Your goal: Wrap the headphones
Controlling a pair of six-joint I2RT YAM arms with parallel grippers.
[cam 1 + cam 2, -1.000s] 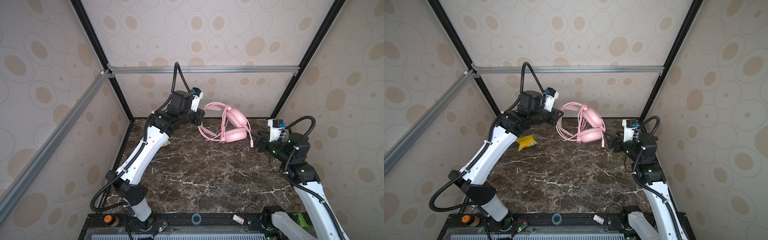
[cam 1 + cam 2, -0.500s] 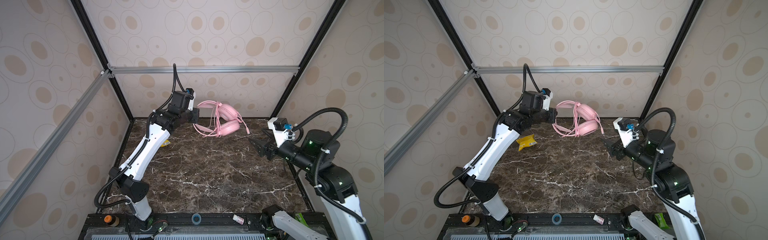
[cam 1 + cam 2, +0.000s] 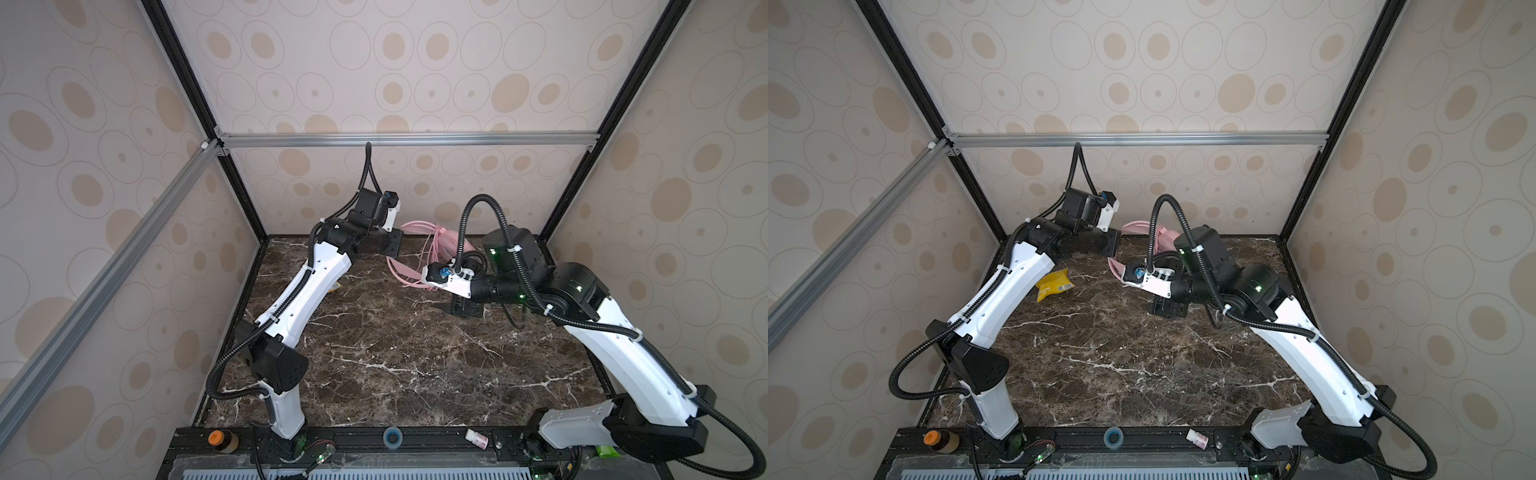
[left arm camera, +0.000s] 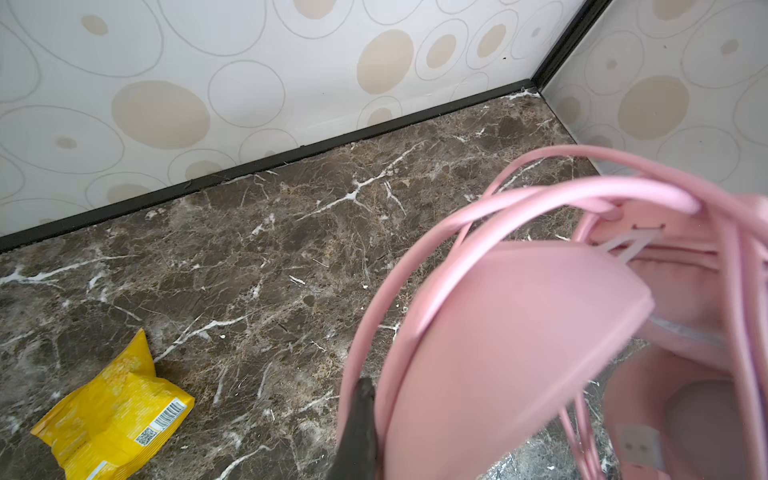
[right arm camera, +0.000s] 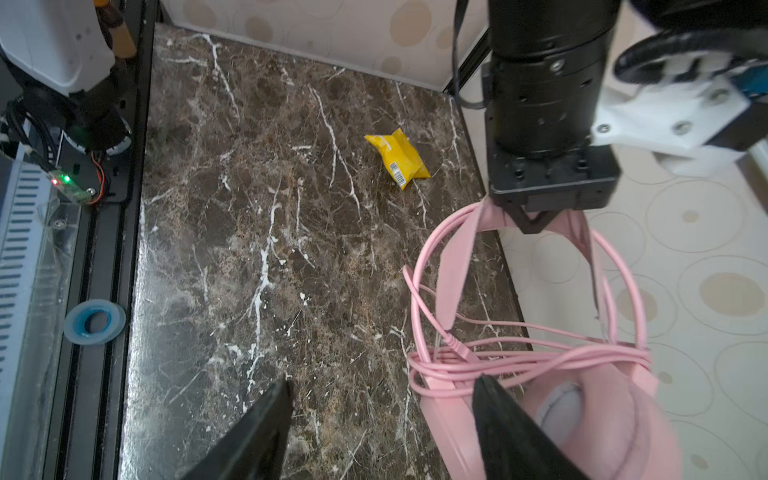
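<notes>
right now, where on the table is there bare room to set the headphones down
Bare: the middle and front of the table, between the yellow packet, the right arm and the front rail. Crowded: the back, where the left fingers hold the headphones, right fingers open beside them.

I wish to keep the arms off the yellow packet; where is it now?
In a top view the yellow packet lies on the marble table, left side toward the back, just beside the left arm and left of the headphones.

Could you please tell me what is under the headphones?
Only marble table shows beneath the headphones, held by the left gripper; the patch directly under them is covered.
</notes>
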